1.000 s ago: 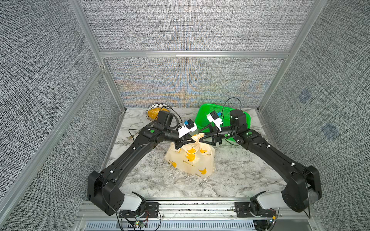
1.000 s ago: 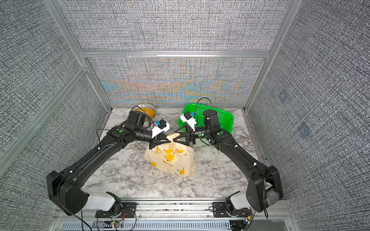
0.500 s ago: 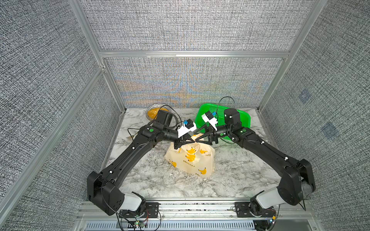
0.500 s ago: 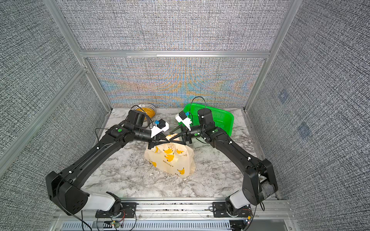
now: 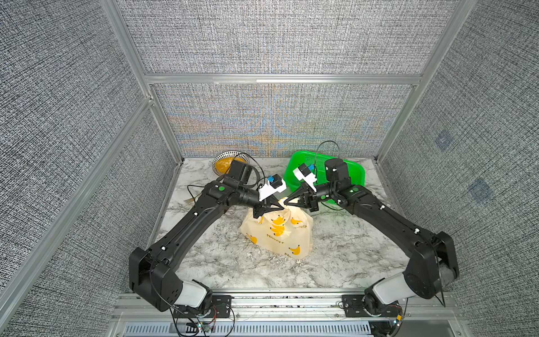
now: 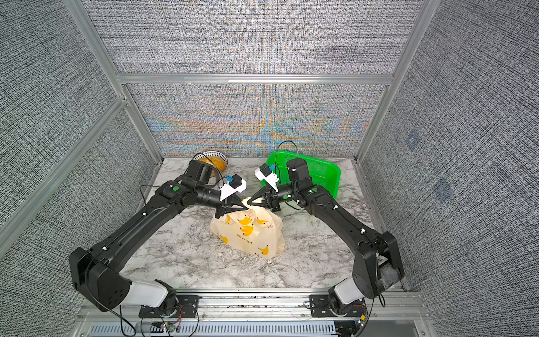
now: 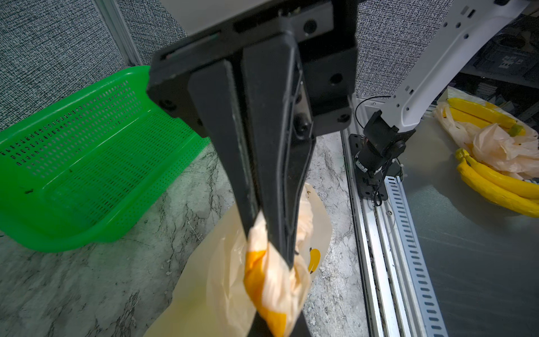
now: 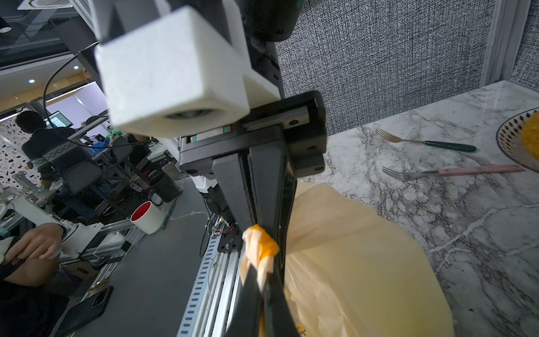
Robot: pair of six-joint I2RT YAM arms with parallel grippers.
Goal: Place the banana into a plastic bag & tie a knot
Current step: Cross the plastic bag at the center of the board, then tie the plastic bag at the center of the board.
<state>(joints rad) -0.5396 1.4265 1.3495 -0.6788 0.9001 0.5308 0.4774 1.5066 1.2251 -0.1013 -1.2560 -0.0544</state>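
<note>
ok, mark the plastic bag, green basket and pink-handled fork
plastic bag [image 5: 281, 237]: in a top view, printed side panel.
green basket [image 7: 87, 125]: left wrist view, perforated wall.
pink-handled fork [image 8: 478, 170]: right wrist view, its handle.

Bright even light; wrist views blurred close-up.

Left arm [image 5: 192, 221] and right arm [image 5: 388, 216] reach inward, their closed jaws nearly tip to tip

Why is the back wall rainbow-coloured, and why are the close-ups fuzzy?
In both top views the grey woven back wall shows rainbow moiré, likely a camera artefact; in the left wrist view the cream printed plastic bag near the lens looks soft; in the right wrist view the white camera block is blurred.
</note>
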